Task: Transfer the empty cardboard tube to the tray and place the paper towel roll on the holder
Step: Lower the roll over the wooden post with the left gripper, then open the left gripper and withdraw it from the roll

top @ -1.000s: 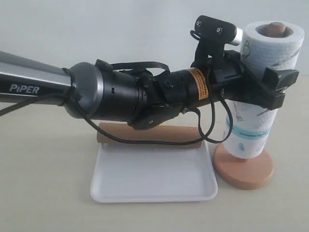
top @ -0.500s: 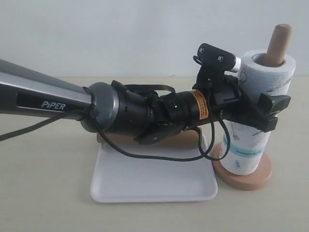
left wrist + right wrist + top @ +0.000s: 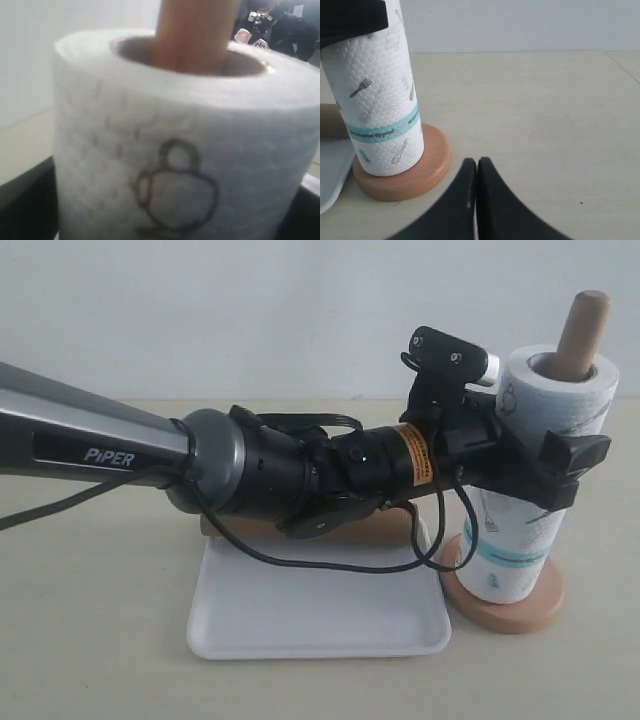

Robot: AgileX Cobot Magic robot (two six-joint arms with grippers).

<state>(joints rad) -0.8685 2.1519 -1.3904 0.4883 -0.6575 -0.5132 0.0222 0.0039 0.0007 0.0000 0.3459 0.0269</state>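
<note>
Straddling the paper towel roll (image 3: 520, 530) high on its side, the left gripper (image 3: 565, 455) is reaching across from the left of the exterior view. Its jaws are standing wide, one on each side of the roll. Whether the pads are pressing the paper or are just clear of it cannot be told, since the left wrist view shows only dark edges beside the white paper.

The roll is sitting upright on the holder (image 3: 500, 612), its lower end appearing to rest on the round wooden base, and the slim pole is poking out through the core at the top. That half of the task is looking done, apart from the gripper letting go and backing off.

The empty cardboard tube (image 3: 390, 528) is lying along the far side of the tray (image 3: 320, 620), just beside the holder. The arm is hiding most of it, so whether it is lying fully inside the rim is unclear, but this half is also looking finished.

The right gripper (image 3: 476, 162) is held well above the table (image 3: 100, 620) away from the holder's base, its jaws pressed together and holding nothing.
</note>
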